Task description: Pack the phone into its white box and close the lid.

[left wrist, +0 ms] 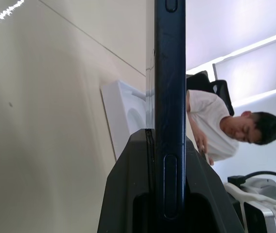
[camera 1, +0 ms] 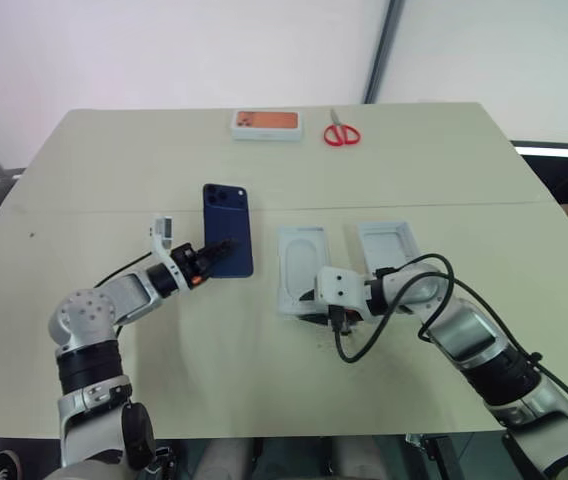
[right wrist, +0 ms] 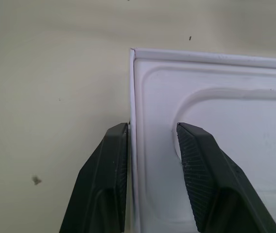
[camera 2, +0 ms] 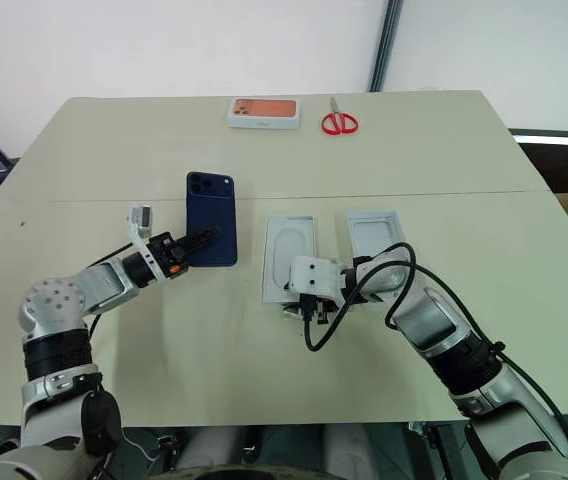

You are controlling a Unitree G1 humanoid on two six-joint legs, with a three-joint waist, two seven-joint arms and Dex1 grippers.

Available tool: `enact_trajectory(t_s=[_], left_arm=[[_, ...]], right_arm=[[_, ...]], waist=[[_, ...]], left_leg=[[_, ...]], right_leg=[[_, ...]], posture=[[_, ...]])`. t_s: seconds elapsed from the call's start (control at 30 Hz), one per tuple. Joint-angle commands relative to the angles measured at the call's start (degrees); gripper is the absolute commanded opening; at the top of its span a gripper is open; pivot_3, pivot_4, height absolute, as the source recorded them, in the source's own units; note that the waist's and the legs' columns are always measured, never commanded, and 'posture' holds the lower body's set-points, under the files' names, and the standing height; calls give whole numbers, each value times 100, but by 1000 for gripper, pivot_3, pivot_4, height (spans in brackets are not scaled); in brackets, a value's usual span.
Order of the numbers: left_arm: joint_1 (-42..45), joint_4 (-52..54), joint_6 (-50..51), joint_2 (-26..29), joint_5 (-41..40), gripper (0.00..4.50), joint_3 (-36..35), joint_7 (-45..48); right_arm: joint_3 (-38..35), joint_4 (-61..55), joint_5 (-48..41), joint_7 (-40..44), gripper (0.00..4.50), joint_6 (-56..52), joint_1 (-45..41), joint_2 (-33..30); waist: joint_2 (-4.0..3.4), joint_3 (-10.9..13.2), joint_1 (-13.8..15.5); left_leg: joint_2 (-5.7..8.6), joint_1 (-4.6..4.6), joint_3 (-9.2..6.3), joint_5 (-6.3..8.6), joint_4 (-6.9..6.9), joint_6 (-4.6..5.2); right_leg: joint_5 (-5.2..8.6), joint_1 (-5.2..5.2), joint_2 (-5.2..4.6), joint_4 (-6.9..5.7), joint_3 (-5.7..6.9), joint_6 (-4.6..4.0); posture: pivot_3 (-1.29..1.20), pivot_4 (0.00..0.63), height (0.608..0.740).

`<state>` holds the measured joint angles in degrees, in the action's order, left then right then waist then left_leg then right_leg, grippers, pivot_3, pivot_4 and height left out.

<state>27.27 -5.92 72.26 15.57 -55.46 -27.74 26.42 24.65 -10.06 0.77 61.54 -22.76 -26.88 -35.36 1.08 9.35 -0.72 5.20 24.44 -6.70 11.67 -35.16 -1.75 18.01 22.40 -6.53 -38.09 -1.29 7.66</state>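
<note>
Looking down from the head camera, the left gripper (camera 1: 216, 247) is clamped on the near edge of the phone (camera 1: 228, 228), which extends away from its fingers, glossy back up and camera cluster at the far end. The right gripper (camera 1: 309, 303) sits at the near end of the white box (camera 1: 302, 268), which lies on the table (camera 1: 114, 160) between the two hands; the lid (camera 1: 389, 248) lies just beyond the right gripper, beside the box.

In the left wrist view, both fingers (left wrist: 133, 194) press the phone's (left wrist: 169, 97) faces, its edge running straight out from the grip.

In the right wrist view, the fingers (right wrist: 109, 174) are partly spread astride the box's (right wrist: 215, 111) side wall near a corner, one outside and one inside. Contact with the wall cannot be confirmed.
</note>
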Motion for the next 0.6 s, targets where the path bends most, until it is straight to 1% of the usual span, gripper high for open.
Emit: enact_trajectory(t_s=[0.03, 0.13, 0.43, 0.6], left_arm=[[30, 247, -55, 35, -218, 66, -6, 1], [47, 263, -53, 31, -247, 66, 17, -31], [113, 251, 75, 82, -456, 66, -105, -168], [355, 111, 235, 52, -881, 66, -348, -411]], right_arm=[[-8, -68, -49, 40, 1962, -22, 7, 16], [43, -44, 19, 22, 1126, -41, 38, 22], [84, -136, -35, -42, 1126, -129, 83, 208], [438, -198, 9, -198, 1126, -244, 107, 728]], waist=[[0, 0, -3], [0, 0, -2], [1, -1, -11], [1, -1, -39]], left_leg=[[0, 0, -1, 0, 0, 0], [0, 0, 0, 0, 0, 0], [-1, -3, -1, 0, -2, 0], [-4, -3, -2, -1, -1, -2]], right_leg=[[0, 0, 0, 0, 0, 0], [0, 0, 1, 0, 0, 0], [0, -4, 2, 0, 1, 0], [0, -2, 5, -1, 1, 0]], posture=[[0, 150, 740], [0, 150, 740], [0, 150, 740], [0, 150, 740]])
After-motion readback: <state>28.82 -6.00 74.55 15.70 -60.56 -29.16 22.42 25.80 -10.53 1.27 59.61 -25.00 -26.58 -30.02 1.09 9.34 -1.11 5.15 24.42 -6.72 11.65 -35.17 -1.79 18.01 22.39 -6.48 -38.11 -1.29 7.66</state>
